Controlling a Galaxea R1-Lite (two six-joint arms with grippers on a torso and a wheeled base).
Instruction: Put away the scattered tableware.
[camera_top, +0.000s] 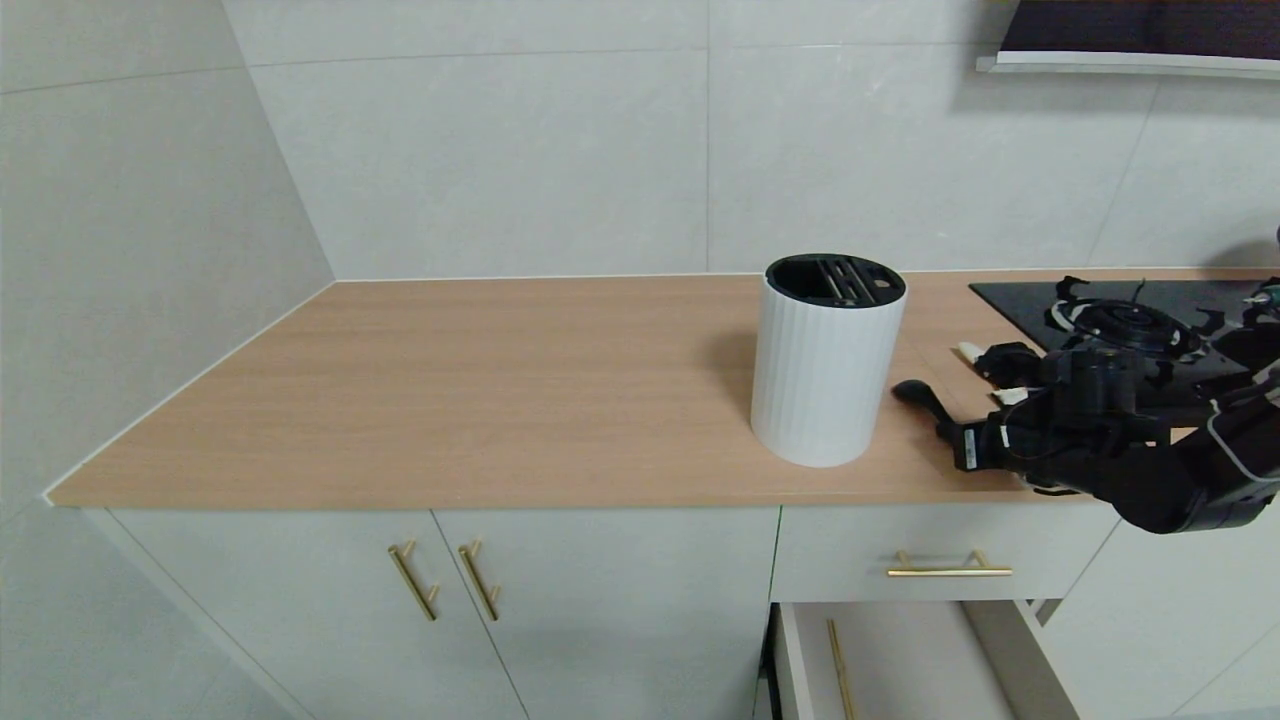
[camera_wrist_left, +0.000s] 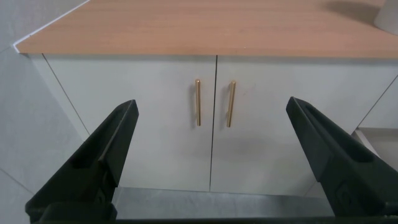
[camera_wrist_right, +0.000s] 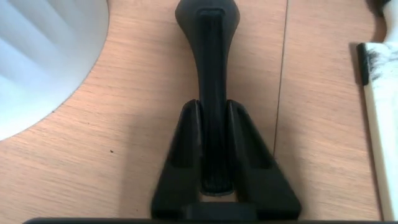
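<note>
A white ribbed utensil holder (camera_top: 826, 380) with a black slotted top stands on the wooden counter (camera_top: 480, 390). Just to its right, my right gripper (camera_top: 948, 428) is shut on the black handle (camera_top: 912, 392) of a utensil, low over the counter. In the right wrist view the gripper (camera_wrist_right: 212, 111) clamps the black handle (camera_wrist_right: 208, 43) from both sides, beside the holder's wall (camera_wrist_right: 43, 56). A white-handled piece of tableware (camera_wrist_right: 378, 124) lies close by on the counter (camera_top: 1008, 396). My left gripper (camera_wrist_left: 211, 109) is open below counter height, facing the cabinet doors.
A black cooktop (camera_top: 1130, 310) with a burner sits at the counter's right end. Below it a lower drawer (camera_top: 900, 660) stands pulled out. Two cabinet doors with gold handles (camera_wrist_left: 213, 102) face the left arm. Tiled walls bound the counter at the back and left.
</note>
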